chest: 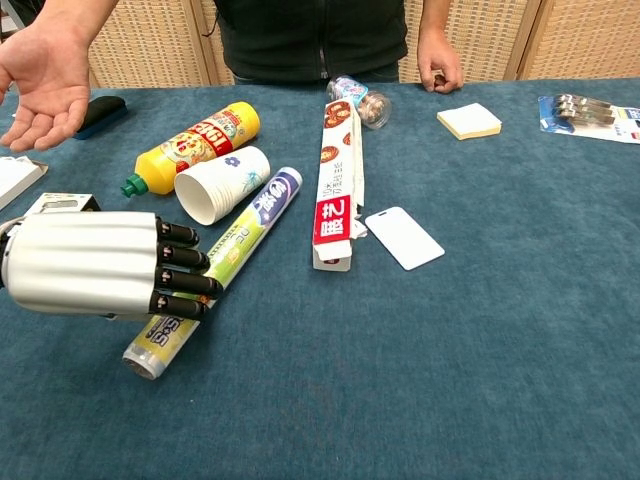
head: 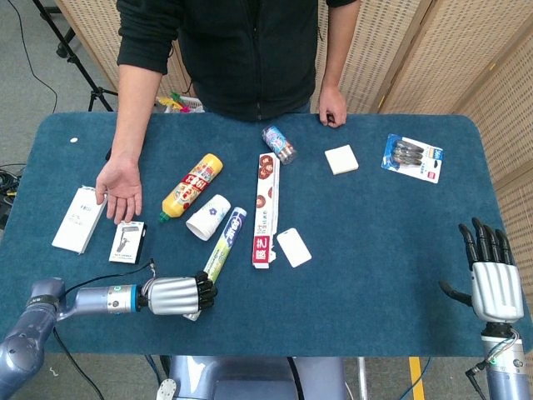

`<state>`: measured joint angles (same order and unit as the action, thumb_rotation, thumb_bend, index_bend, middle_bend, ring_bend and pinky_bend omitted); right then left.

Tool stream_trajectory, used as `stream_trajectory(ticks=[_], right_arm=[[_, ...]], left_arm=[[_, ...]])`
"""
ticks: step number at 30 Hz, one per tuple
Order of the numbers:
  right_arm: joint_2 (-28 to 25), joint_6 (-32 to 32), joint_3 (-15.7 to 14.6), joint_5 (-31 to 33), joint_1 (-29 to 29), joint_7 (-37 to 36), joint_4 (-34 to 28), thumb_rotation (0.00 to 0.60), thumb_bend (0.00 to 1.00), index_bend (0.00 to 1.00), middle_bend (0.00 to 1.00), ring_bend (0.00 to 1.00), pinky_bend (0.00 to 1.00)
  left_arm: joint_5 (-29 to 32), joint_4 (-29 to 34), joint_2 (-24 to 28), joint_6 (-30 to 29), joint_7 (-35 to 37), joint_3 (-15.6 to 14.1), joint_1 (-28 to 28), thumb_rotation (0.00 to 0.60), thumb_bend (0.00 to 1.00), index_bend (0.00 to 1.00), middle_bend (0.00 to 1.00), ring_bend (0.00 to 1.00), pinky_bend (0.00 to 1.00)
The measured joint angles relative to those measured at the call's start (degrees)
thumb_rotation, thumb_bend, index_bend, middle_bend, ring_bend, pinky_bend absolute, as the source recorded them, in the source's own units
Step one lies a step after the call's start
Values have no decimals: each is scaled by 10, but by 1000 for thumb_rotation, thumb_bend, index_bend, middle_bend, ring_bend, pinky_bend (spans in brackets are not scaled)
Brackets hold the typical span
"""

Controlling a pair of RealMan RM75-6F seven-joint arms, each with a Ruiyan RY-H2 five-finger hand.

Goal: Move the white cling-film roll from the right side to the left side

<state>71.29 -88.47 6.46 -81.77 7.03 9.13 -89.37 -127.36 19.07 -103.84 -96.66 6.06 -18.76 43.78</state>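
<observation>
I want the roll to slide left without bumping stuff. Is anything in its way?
Yes, the paper cup blocks it. The left hand grips the near end of the white cling-film roll, and the cup lies just left of the far end. The small black-and-white card lies further back.
</observation>
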Motion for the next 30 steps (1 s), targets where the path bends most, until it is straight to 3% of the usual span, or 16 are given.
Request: stream_trajectory(ticks=[13,30], right_arm=[[-2,0,0,-9,-3,-2,-8,600,0,0,0,0,0],[-4,3,0,-19,-6,-4,-13,600,0,0,0,0,0]], left_arm=[[26,43,28,-92,-39,7,-3,600,515,763,607,447,517],[59,258,126,-174,-54,52,-3,600,514,770,614,455,528]])
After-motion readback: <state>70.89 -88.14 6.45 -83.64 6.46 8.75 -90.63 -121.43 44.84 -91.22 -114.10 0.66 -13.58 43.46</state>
